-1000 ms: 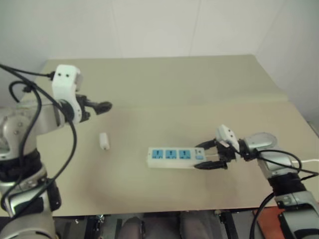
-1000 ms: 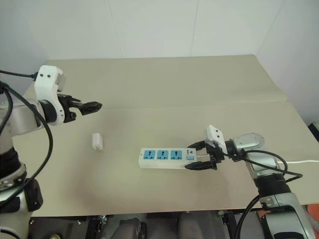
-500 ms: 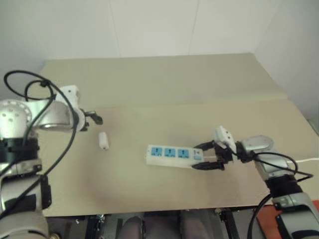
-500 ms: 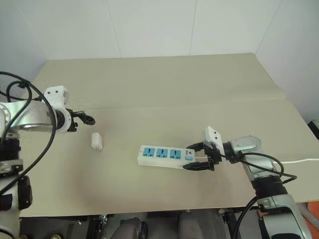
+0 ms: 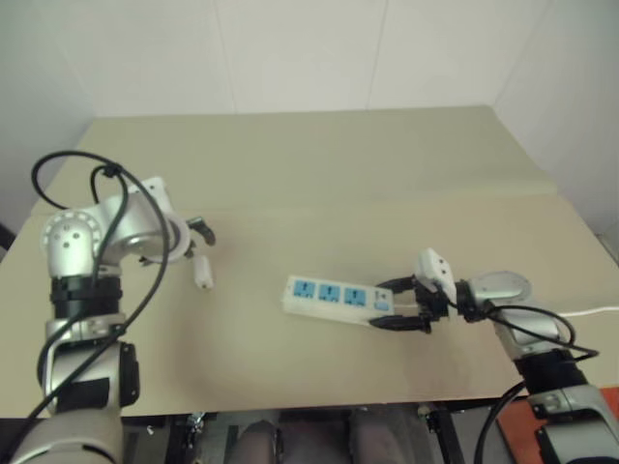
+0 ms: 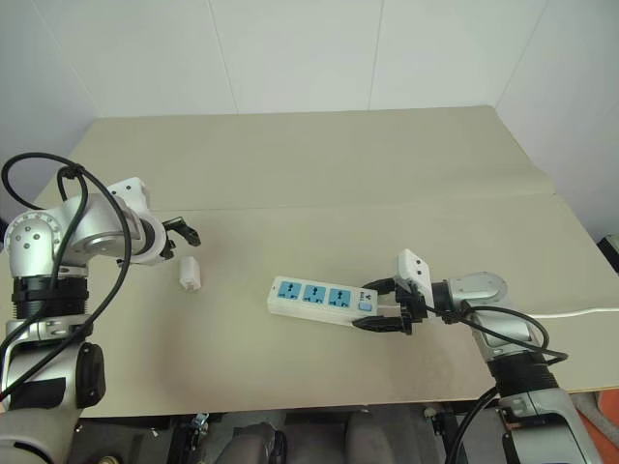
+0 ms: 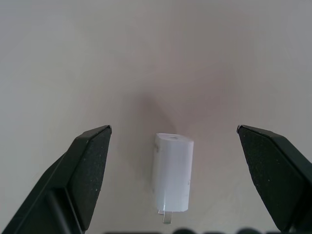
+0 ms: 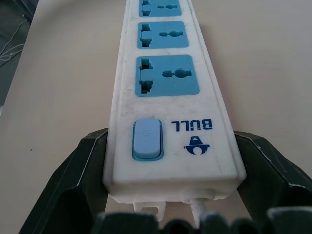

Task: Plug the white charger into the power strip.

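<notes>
The white charger (image 5: 202, 274) lies on its side on the beige table, left of centre, with a metal prong showing at one end (image 7: 166, 217). My left gripper (image 5: 198, 235) hangs just above it, pointing down and open; in the left wrist view the charger (image 7: 173, 178) lies between the two wide-spread fingers (image 7: 90, 175). The power strip (image 5: 334, 297) lies flat at mid-table with its three blue sockets facing up. My right gripper (image 5: 380, 305) is shut on its switch end, with fingers (image 8: 85, 170) against both long sides of the strip (image 8: 165, 97).
A seam (image 5: 387, 201) crosses the tabletop behind both things. The strip's thin white cable (image 5: 600, 311) runs off to the right past my right arm. The table's front edge (image 5: 290, 411) is near. A white wall rises behind the table.
My left arm has come down and its wrist has rolled, so the open gripper now points down over the charger. The right gripper has barely moved, but the power strip has turned slightly.
</notes>
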Controlling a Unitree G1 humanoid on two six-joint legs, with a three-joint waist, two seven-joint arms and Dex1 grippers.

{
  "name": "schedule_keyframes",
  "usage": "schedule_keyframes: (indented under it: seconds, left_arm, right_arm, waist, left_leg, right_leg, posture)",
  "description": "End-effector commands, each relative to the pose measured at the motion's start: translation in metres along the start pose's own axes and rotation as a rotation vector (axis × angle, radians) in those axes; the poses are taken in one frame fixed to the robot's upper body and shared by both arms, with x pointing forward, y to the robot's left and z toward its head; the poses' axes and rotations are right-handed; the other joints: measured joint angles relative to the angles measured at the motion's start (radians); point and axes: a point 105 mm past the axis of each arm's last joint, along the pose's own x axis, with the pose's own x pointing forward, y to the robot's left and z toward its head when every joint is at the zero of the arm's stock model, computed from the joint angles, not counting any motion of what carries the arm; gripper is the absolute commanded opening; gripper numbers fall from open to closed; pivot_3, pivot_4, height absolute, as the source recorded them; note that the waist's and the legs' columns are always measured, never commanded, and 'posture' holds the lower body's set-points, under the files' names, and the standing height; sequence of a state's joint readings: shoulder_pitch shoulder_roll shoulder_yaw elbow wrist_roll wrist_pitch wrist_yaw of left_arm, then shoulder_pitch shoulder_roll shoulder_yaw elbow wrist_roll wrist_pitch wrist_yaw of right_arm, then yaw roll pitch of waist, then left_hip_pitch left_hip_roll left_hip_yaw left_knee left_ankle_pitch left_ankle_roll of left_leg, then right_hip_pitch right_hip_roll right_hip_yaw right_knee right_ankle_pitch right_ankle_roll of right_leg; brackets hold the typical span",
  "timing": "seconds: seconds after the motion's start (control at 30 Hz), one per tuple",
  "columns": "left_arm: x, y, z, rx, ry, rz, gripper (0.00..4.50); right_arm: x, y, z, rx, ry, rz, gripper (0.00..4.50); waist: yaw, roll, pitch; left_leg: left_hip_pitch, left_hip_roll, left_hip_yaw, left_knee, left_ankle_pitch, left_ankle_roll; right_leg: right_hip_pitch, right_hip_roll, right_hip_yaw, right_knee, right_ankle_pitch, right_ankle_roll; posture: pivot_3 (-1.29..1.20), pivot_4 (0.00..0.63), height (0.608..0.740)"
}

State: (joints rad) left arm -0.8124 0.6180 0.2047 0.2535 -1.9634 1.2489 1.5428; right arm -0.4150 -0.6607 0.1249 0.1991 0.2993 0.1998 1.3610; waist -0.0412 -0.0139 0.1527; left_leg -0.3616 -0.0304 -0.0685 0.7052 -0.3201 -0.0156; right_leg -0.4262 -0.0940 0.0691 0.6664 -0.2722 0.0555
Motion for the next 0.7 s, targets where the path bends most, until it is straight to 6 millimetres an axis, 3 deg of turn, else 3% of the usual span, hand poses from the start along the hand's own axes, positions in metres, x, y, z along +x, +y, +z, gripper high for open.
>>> schedule_keyframes:
  seconds: [0.03, 0.23, 0.7]
  left_arm:
    - [0.001, 0.011, -0.003, -0.002, 0.008, 0.031, 4.50]
    - [0.008, 0.018, -0.010, 0.004, 0.039, 0.054, 4.50]
    - [0.018, 0.010, -0.017, 0.062, 0.094, 0.014, 4.50]
  right_arm:
    - [-0.002, 0.001, 0.003, -0.003, -0.019, -0.012, 3.43]
    - [-0.005, 0.000, 0.002, 0.000, -0.018, -0.023, 3.43]
    - [-0.008, -0.002, 0.003, 0.008, -0.034, -0.062, 3.43]
  waist:
    - [0.000, 0.000, 0.000]
    - [0.002, 0.000, 0.000]
    - [0.005, 0.000, 0.000]
  left_leg:
    - [0.000, 0.000, 0.000, 0.000, 0.000, 0.000]
    - [0.001, -0.003, -0.004, 0.000, 0.000, 0.000]
    - [0.000, -0.004, -0.005, 0.000, 0.000, 0.000]
  right_leg:
    - [0.000, 0.000, 0.000, 0.000, 0.000, 0.000]
    - [0.001, -0.001, 0.000, 0.000, 0.000, 0.000]
    - [0.001, -0.001, 0.000, 0.000, 0.000, 0.000]
  posture:
    - [0.00, 0.150, 0.740]
    - [0.00, 0.150, 0.740]
    - [0.00, 0.150, 0.740]
